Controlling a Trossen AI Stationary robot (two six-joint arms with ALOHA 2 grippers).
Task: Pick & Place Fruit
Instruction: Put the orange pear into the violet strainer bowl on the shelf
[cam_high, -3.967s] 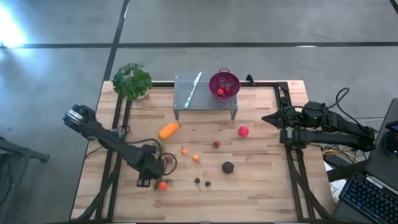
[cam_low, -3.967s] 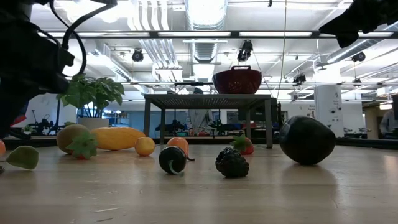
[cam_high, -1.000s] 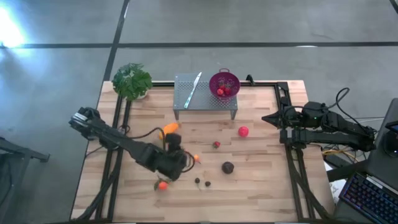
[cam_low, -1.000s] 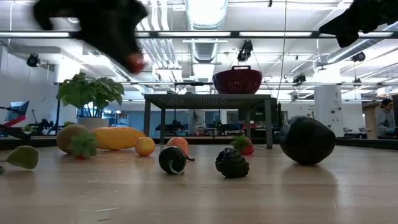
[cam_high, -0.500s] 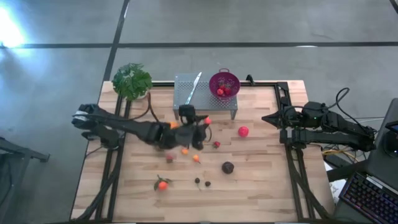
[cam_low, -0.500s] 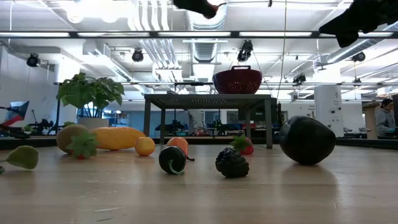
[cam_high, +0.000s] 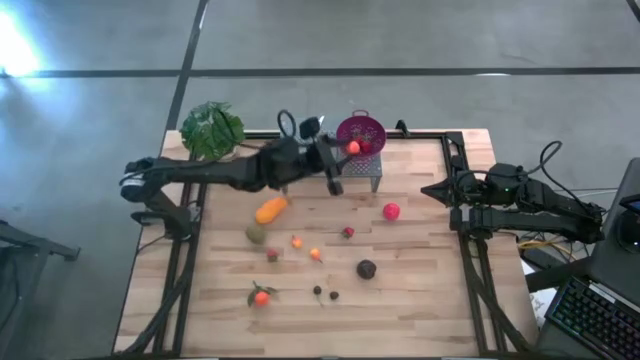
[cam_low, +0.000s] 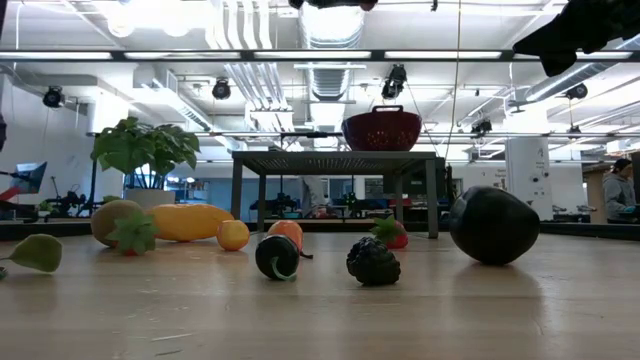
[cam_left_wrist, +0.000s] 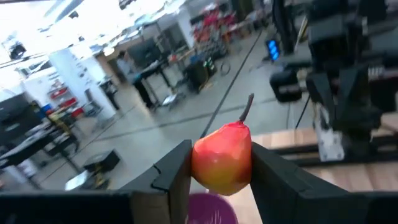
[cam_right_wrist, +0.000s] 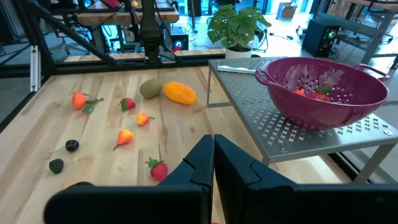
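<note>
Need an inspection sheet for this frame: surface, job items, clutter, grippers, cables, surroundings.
Surface: wooden table, with a perforated metal stand at its back edge.
Job's things: red-yellow pear held in the air beside the purple colander; red pieces already in the colander; orange fruit, red ball, dark ball and small pieces loose on the table.
Clutter: leafy plant; white utensil on the stand.
Grippers: left gripper shut on the pear; right gripper shut, parked at the table's right edge.
Cables: bundle by the right arm's base.
Surroundings: person at far right.
</note>
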